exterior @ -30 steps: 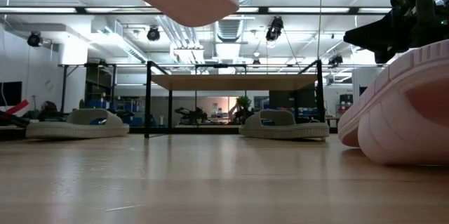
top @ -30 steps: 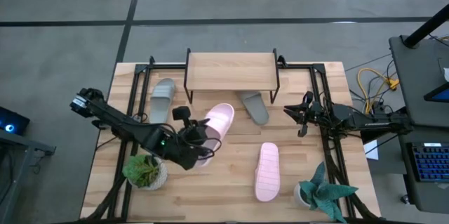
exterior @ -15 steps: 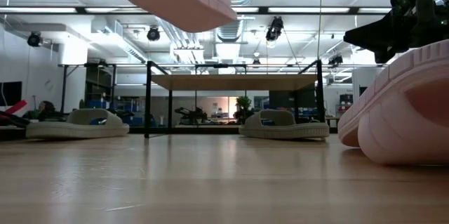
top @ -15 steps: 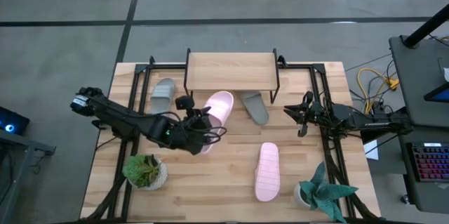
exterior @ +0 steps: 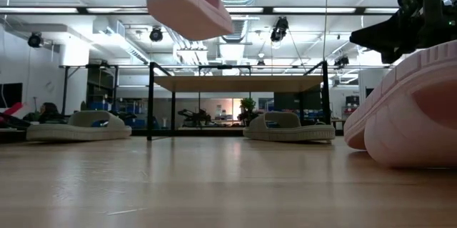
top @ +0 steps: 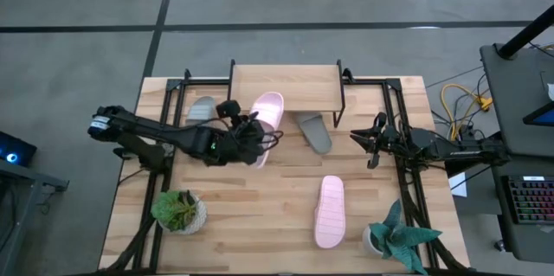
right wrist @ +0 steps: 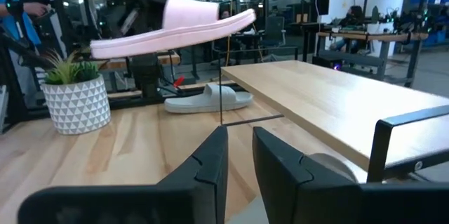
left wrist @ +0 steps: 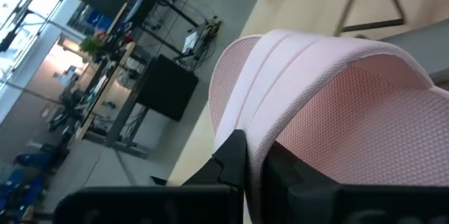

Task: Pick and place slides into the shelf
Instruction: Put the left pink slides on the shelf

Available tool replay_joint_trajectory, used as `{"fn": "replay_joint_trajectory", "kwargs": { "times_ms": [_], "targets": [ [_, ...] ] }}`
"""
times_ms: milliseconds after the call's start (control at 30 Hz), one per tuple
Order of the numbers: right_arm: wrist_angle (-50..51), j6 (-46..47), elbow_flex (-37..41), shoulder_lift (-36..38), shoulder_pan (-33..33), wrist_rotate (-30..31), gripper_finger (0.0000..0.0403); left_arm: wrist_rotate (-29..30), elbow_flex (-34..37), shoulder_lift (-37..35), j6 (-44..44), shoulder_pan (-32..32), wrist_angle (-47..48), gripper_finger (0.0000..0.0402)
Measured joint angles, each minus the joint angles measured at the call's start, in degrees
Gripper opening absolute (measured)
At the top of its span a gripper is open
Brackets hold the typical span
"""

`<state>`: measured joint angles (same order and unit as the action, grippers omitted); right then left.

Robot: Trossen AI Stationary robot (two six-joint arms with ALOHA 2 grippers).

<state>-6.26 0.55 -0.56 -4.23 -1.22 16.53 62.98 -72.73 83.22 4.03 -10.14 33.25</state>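
- high view: the left hand (top: 245,133) is clenched on the strap of a light pink slide (top: 263,120), carrying it above the bench (top: 260,224) just in front of the shelf (top: 286,87), toe end at the plank's front edge. a grey slide (top: 202,110) lies left of the shelf, partly hidden by the left arm; a second grey slide (top: 313,131) lies angled at the shelf's front right leg. the second pink slide (top: 330,211) lies flat nearer the front, well apart from the shelf. a green potted plant (top: 179,210) stands front left and a blue-green potted plant (top: 399,237) front right. the right hand (top: 373,142) hangs to the right of the shelf, holding nothing, fingers close together.
- low view: the held pink slide (exterior: 188,10) hangs in the air, tilted, above the wooden surface, in front of the shelf (exterior: 239,83). both grey slides (exterior: 78,126) (exterior: 288,126) rest on the bench at either side of the shelf legs. the other pink slide (exterior: 407,110) fills the right edge.
- left wrist view: the left hand's fingers (left wrist: 231,157) grip the pink strap (left wrist: 330,90), which fills most of the picture.
- right wrist view: the right hand's fingers (right wrist: 210,161) show a narrow gap, nothing between them. the carried pink slide (right wrist: 175,27) floats near the shelf plank (right wrist: 330,104), above a grey slide (right wrist: 210,97); a white patterned plant pot (right wrist: 74,104) stands beside.
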Motion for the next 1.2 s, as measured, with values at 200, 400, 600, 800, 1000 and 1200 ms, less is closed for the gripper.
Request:
{"fn": "replay_joint_trajectory", "kwargs": {
  "times_ms": [200,400,600,800,1000,1200],
  "targets": [
    [0.0,-2.1,0.0,0.0,0.0,0.0,0.0063,0.0,0.0,0.0,9.0,3.6,-4.3,0.0000],
    [0.0,-2.1,0.0,0.0,0.0,0.0,0.0064,0.0,0.0,0.0,14.0,7.7,-8.4,0.0000],
    [0.0,-2.2,0.0,0.0,0.0,0.0,0.0059,-0.1,0.0,0.0,14.8,12.1,-8.8,0.0000],
    [0.0,-2.3,0.0,0.0,0.0,0.0,0.0065,-0.1,0.0,0.0,17.6,15.5,-8.8,0.0000],
    [0.0,-2.6,0.0,0.0,0.0,0.0,0.0070,-0.2,0.0,0.0,18.1,18.4,-8.8,0.0000],
    [0.0,-2.7,0.0,0.0,0.0,0.0,0.0066,-0.3,0.0,0.0,19.2,21.5,-8.8,0.0000]
  ]
}}
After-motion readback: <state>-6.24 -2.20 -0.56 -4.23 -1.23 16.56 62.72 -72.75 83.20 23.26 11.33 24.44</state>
